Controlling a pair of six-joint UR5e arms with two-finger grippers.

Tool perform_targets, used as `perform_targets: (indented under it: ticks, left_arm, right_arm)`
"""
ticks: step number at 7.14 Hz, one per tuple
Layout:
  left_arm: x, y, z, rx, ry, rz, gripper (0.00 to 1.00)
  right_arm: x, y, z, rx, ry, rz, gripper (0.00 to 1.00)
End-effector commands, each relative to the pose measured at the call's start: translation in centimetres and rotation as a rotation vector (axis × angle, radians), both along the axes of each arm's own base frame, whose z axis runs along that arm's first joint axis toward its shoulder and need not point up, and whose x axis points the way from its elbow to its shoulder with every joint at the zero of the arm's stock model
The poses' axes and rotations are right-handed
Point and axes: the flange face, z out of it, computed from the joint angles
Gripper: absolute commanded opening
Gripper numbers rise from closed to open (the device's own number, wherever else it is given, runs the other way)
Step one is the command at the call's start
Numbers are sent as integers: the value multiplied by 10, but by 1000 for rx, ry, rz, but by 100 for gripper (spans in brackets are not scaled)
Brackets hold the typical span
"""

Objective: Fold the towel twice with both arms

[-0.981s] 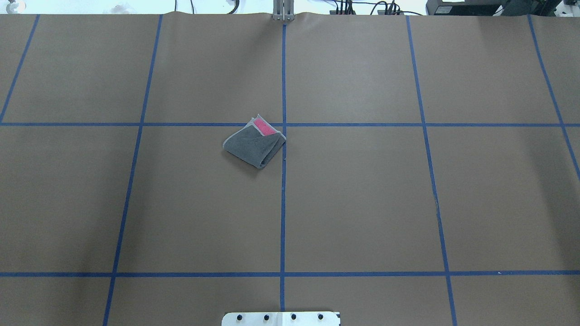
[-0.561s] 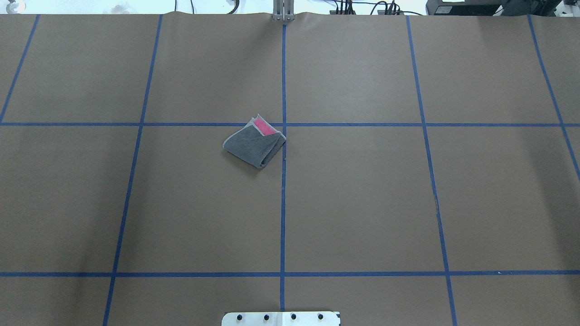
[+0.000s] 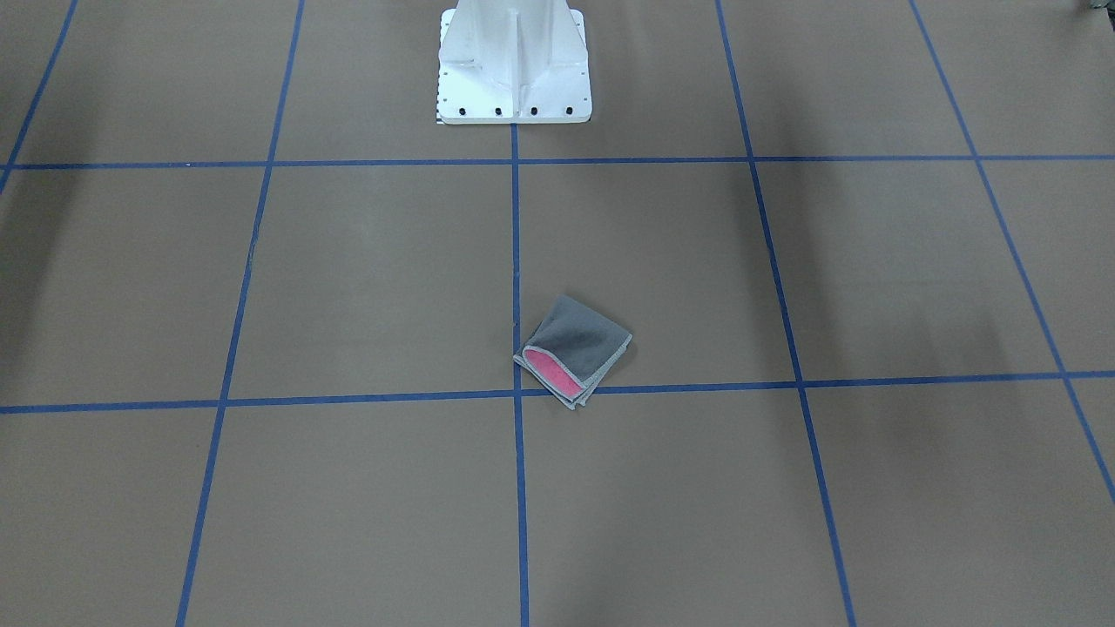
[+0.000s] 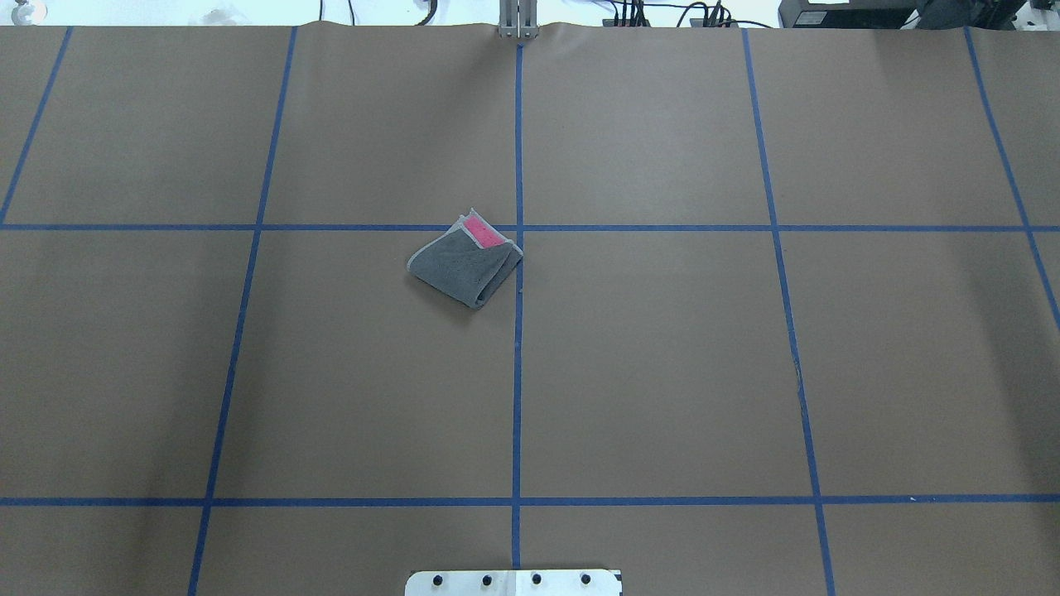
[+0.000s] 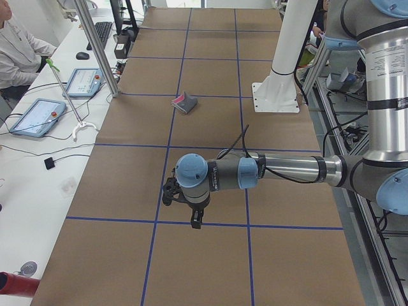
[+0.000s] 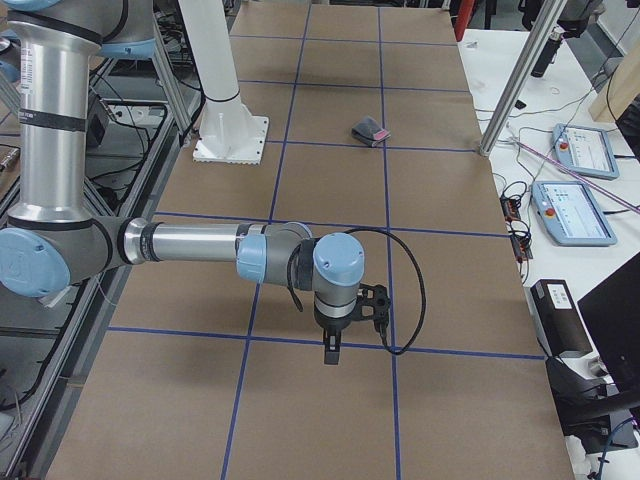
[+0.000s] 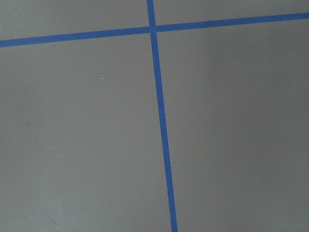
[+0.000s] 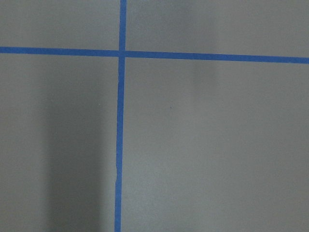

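Observation:
The towel [image 4: 464,269] lies folded into a small square near the table's middle, dark grey face up with a strip of pink showing at its far edge. It also shows in the front view [image 3: 577,348], the left side view [image 5: 185,102] and the right side view [image 6: 370,130]. Both arms are away from it, out at the table's ends. My left gripper [image 5: 195,222] points down above the paper, and so does my right gripper [image 6: 333,352]. I cannot tell whether either is open or shut. Both wrist views show only brown paper and blue tape.
The white pedestal base [image 3: 514,70] stands at the robot's side of the table. Blue tape lines [image 4: 517,372] grid the brown paper. Side tables hold tablets [image 5: 35,116] [image 6: 575,212] and cables. A person [image 5: 19,48] sits by the left end.

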Motion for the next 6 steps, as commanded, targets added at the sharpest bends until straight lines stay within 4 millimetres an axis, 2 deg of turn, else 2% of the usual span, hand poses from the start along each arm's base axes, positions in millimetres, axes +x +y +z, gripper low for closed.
perform_targets:
  ticks: [1, 6]
  left_arm:
    - [-6, -5, -7, 25, 1, -12, 100]
    - [-9, -3, -8, 44, -1, -18, 100]
  right_arm:
    - [0, 0, 0, 1, 0, -2, 100]
    - [0, -1, 0, 0, 0, -1, 100]
